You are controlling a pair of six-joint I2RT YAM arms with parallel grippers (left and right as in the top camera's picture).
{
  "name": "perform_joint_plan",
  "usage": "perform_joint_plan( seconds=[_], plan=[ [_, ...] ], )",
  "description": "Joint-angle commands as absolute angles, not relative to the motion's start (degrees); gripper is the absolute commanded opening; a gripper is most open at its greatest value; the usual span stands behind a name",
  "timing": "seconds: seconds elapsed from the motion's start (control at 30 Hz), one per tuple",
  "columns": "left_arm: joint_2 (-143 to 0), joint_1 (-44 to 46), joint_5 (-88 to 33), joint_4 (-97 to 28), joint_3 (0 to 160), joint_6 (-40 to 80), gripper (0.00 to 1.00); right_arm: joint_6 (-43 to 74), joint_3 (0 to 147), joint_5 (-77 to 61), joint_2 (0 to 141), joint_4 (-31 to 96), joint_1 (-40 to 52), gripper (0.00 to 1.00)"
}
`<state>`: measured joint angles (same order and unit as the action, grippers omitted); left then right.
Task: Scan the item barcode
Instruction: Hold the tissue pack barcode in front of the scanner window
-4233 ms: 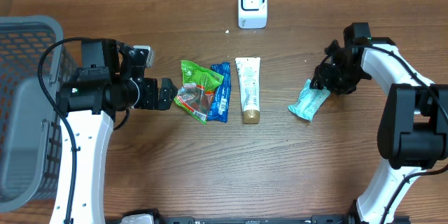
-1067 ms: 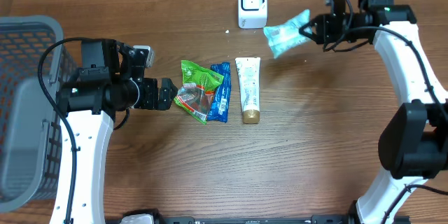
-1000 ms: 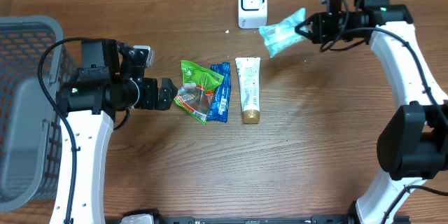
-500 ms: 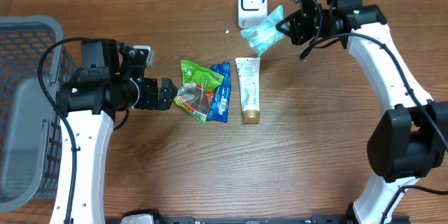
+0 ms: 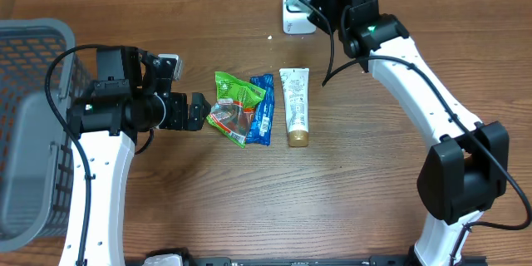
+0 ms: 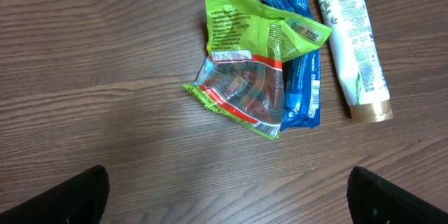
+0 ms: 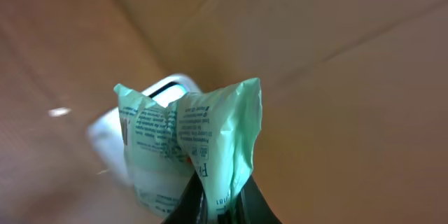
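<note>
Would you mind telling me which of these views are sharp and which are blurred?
Right wrist view: the white scanner and background are smeared, while the pale green packet looks fairly crisp. Left wrist view: sharp, print on the green snack bag visible. Overhead view: sharp, soft shadows.

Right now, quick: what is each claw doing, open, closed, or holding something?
Left gripper: open, holding nothing.
Right gripper: shut on the pale green packet.

Blurred behind the crumpled pale-green plastic packet (image 7: pixel 210 133): white boxy scanner (image 7: pixel 106 143). Cut off at left edge: grey mesh basket (image 5: pixel 33 27). Packet print unreadable.
</note>
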<state>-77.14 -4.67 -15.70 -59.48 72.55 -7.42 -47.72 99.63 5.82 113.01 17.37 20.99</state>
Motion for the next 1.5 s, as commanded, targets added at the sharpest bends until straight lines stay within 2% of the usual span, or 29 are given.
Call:
perform_joint_plan(
  seconds=[0.0, 0.27, 0.57, 1.0, 1.47],
  plan=[
    [-77.19, -4.47, -16.36, -59.31, 72.51, -6.61, 1.00, -56.07, 101.30, 9.58, 114.19, 11.60, 20.62, 0.04],
    [-77.19, -4.47, -16.36, -59.31, 72.51, -6.61, 0.99, -65.34, 101.30, 9.63, 121.82, -3.77, 20.62, 0.04],
    [-77.19, -4.47, -16.36, -59.31, 72.51, -6.61, 1.00, -71.50, 101.27, 11.11, 129.27, -14.98, 20.60, 0.04],
    [-77.19, -4.47, -16.36, -59.31, 72.51, -6.61, 1.00, -74.17, 101.27, 13.28, 131.28, -19.42, 20.69, 0.04],
    [-77.19, -4.47, -16.36, -59.31, 72.51, -6.61, 1.00, -77.41, 101.19, 16.91, 131.72, -13.13, 21.08, 0.04]
  ],
)
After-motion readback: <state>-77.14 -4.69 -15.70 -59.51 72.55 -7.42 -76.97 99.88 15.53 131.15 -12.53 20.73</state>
